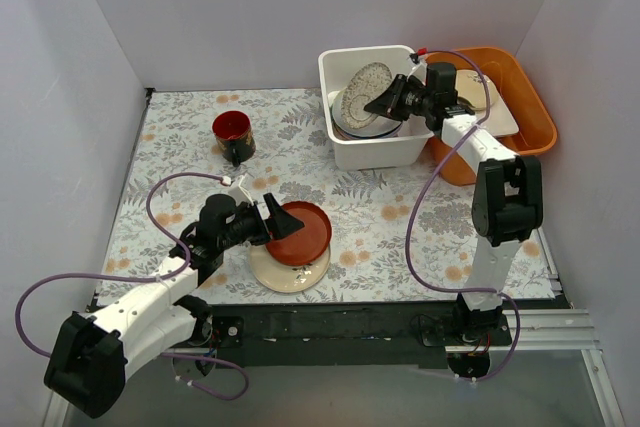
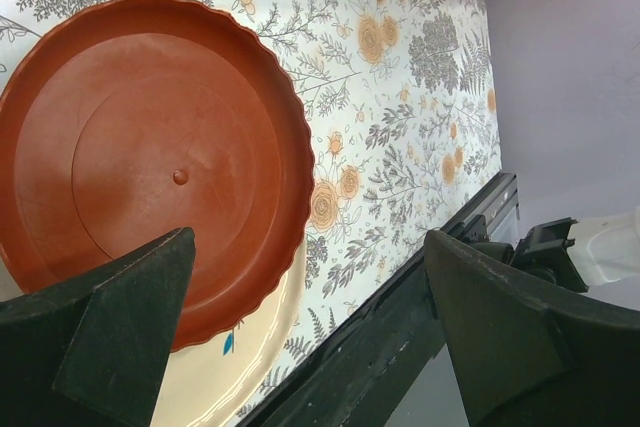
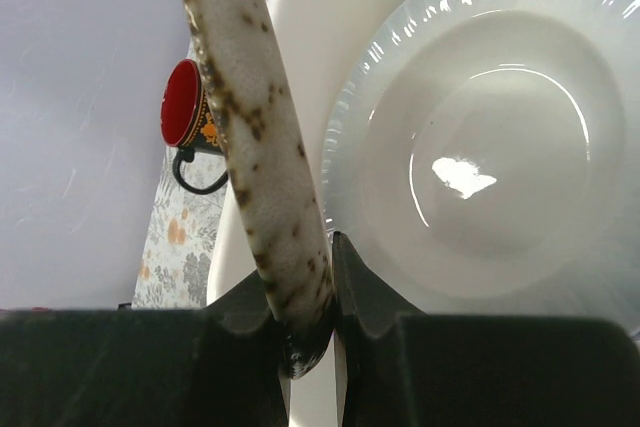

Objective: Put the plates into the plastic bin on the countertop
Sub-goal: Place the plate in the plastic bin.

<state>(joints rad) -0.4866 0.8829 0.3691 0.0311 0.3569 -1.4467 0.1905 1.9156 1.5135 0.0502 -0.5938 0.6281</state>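
Right tool (image 3: 305, 337) pinched speckled dish (image 3: 245, 117) rim over white bin (image 1: 375, 152) — thin grip could slip, dish smacking pale plate (image 3: 480, 147); left tool (image 2: 307, 242) spread by red-brown plate (image 2: 150, 167).

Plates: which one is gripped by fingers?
The speckled oval dish, clamped on edge by the right fingers at the white plastic bin; the red-brown round plate lies ungripped, left fingers open.

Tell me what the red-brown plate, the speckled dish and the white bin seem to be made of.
The red-brown plate looks like moulded plastic, satin finish: centre nub, concentric rings. The speckled dish is probably glazed stoneware, though melamine is possible: thick rounded rim, brown flecks on cream. The white bin looks plastic, smooth with slight sheen: thin walls, rounded corners.
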